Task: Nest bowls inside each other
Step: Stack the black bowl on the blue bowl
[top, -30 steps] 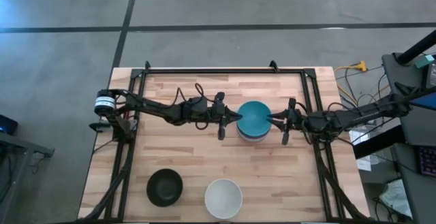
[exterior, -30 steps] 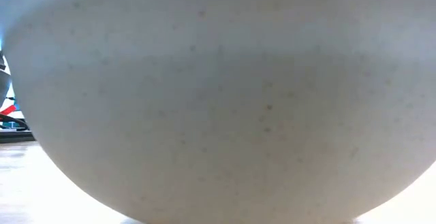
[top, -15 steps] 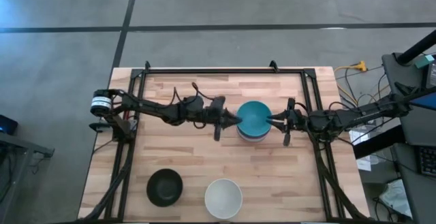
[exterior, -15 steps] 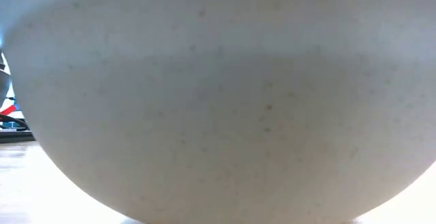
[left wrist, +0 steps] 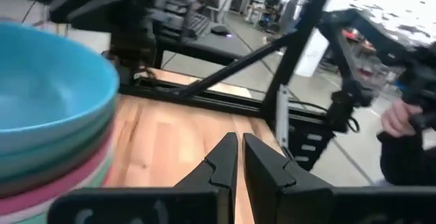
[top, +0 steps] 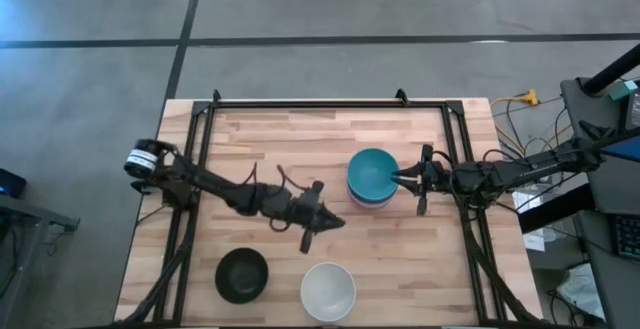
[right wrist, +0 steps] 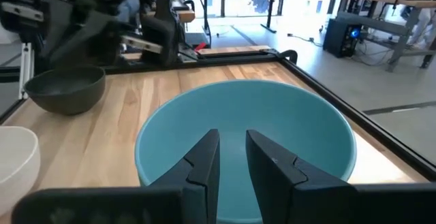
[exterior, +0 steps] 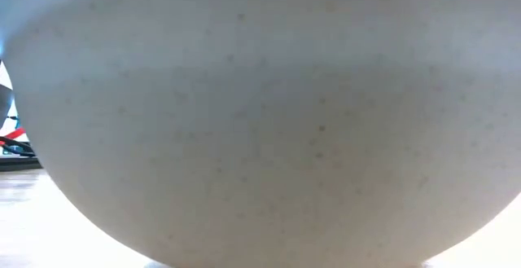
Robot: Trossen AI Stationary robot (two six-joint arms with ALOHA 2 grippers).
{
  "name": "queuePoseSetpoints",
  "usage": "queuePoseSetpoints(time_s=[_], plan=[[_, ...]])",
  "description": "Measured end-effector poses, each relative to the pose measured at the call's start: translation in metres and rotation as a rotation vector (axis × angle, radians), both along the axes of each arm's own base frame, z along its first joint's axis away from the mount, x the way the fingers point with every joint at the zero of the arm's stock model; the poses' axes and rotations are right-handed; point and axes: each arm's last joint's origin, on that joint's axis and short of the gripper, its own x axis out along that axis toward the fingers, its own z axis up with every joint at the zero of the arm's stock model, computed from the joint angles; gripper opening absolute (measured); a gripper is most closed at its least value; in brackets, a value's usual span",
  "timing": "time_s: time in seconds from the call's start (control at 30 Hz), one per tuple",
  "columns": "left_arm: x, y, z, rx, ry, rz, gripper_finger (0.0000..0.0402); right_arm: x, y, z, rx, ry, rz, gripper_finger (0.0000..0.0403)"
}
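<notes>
Reading the layout: I had a stack of nested bowls [top: 372, 179], teal bowl [top: 372, 172] on top, right of the desk's [top: 250, 139] centre.
Loose bowls: a black bowl [top: 242, 274] and a white bowl [top: 328, 291] sat apart along the near edge, both still to be nested.
Left tool [top: 335, 223]: its fingers were pinched narrow and held nothing; it hung over mid-desk, between the stack and the white bowl.
Right tool [top: 397, 177]: it sat at the stack's right rim, fingers a little apart; I could not tell whether they gripped the rim.
Key relation: the white bowl lay just toward the near edge from the left tool, with the black bowl farther toward the near left corner.
Nearer arm: I judged the left arm nearer to both loose bowls.
Axis: round bowls, no long axis; any rim point served.
</notes>
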Motion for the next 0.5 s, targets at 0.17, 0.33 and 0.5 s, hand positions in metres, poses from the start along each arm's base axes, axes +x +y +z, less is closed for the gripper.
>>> queuePoseSetpoints(time_s=[0.17, 0.33, 0.5], plan=[[-0.025, -0.024, -0.001, 0.076, -0.012, -0.232, 0.0009, 0.0, 0.0, 0.002, 0.012, -0.019, 0.006, 0.0068], [-0.053, -0.045, 0.003, 0.101, -0.046, -0.378, 0.0008, 0.0, 0.002, 0.004, 0.019, -0.042, 0.053, 0.0068], [-0.08, -0.067, 0.016, 0.156, -0.092, -0.467, 0.0008, -0.001, 0.002, 0.005, 0.019, -0.049, 0.055, 0.0068]])
